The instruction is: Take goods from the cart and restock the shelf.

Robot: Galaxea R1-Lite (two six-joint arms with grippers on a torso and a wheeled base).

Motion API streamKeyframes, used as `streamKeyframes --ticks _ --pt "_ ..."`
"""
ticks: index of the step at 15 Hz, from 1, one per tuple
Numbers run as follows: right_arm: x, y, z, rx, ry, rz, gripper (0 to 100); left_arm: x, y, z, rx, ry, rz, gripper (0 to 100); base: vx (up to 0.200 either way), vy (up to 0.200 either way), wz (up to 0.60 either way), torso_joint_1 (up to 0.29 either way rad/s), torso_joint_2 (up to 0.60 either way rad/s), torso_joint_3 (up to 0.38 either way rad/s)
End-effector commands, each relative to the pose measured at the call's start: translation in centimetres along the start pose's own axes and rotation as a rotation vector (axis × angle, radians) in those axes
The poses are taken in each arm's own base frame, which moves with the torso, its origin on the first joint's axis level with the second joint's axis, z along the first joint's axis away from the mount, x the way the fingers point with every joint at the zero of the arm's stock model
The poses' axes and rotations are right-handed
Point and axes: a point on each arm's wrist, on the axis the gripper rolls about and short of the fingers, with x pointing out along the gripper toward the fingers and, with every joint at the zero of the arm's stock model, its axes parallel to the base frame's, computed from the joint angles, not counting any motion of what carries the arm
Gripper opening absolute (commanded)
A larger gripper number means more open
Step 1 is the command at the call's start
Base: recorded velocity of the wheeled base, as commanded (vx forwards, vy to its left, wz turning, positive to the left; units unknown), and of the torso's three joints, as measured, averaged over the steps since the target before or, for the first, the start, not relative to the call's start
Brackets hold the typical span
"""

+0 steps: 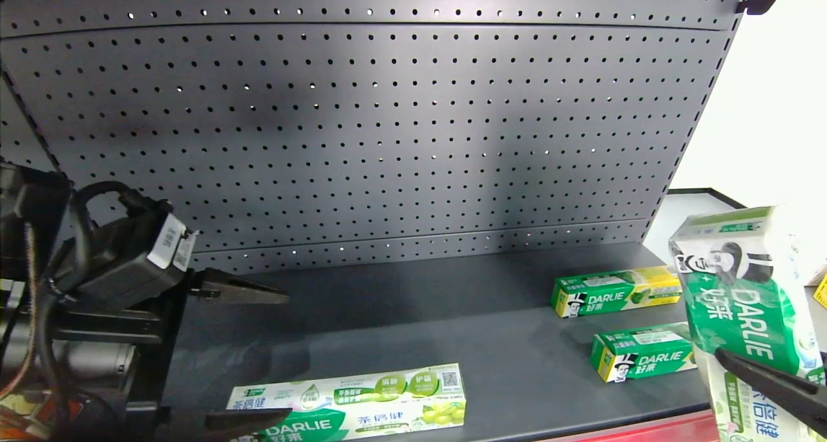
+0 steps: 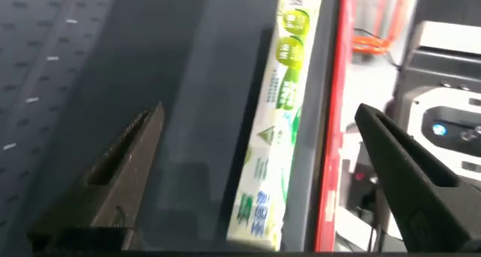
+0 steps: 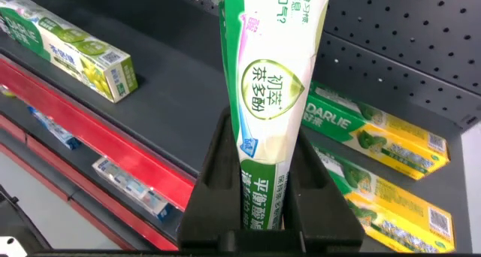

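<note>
Spotter: Toothpaste pack (image 1: 736,287) stands upright in the right pincer (image 3: 263,174), at four o'clock in the head view. It hangs clear of the shelf (image 1: 420,313), by the right front corner. The jaws are clenched on the pack near its mid-length.

Handler: How will it handle?

Spotter: Light, I judge. The wrap looks like glossy film, so probably slippery, and it seems softer than a carton. With a hold near mid-length, the top should sway or bow little. This hold should serve for a short set-down.

Handler: And the left pincer (image 1: 294,355)?

Spotter: Spread wide and grasping nothing, low over the shelf at eight o'clock. The long box (image 1: 349,403) lies flat along the front edge at six o'clock. In the left wrist view it sits between the fingers, apart from both.

Handler: What else is stocked?

Spotter: Two shorter cartons at four o'clock, the yellow-ended box (image 1: 617,291) and, just in front of it, the green box (image 1: 643,351). They lie apart from each other. The green one is nearest the held pack. Both look like stiff, light cardboard, best taken across the narrow sides near mid-length.

Handler: Any risks?

Spotter: Lowering the pack could nudge the green box. The bare board at five o'clock looks safer.
</note>
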Motion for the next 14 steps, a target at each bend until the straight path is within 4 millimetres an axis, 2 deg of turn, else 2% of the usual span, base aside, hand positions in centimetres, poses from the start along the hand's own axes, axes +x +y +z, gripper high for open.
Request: streamKeyframes --ticks 1,4,6,9,10,12,14 --pt "2.2 0.1 1.1 -0.003 0.028 0.035 0 -2.3 -0.6 0.3 0.026 -0.035 0.095 100 0.000 0.000 0.00 0.000 0.00 0.000" --pt "3.7 0.4 2.3 -0.015 0.028 0.071 0 -3.6 -1.3 -0.3 0.032 -0.048 0.165 100 0.000 0.000 0.00 0.000 0.00 0.000" --pt "4.8 0.4 3.0 -0.016 0.030 0.078 0 -5.0 -3.0 -1.4 0.018 -0.044 0.231 100 0.000 0.000 0.00 0.000 0.00 0.000" --pt "6.1 0.4 3.9 -0.018 0.026 0.083 0 -6.6 -4.3 -1.7 0.026 -0.050 0.339 100 0.000 0.000 0.00 0.000 0.00 0.000" --pt "7.2 0.3 4.8 -0.026 0.019 0.084 0 -7.7 -5.2 -1.6 0.033 -0.063 0.409 100 0.000 0.000 0.00 0.000 0.00 0.000" --pt "7.8 0.3 5.1 -0.037 0.019 0.085 0 -8.2 -5.7 -1.5 0.043 -0.072 0.443 100 0.000 0.000 0.00 0.000 0.00 0.000" --pt "8.6 0.4 5.6 -0.058 0.012 0.090 0 -9.0 -7.4 -2.1 0.049 -0.073 0.520 100 0.000 0.000 0.00 0.000 0.00 0.000"
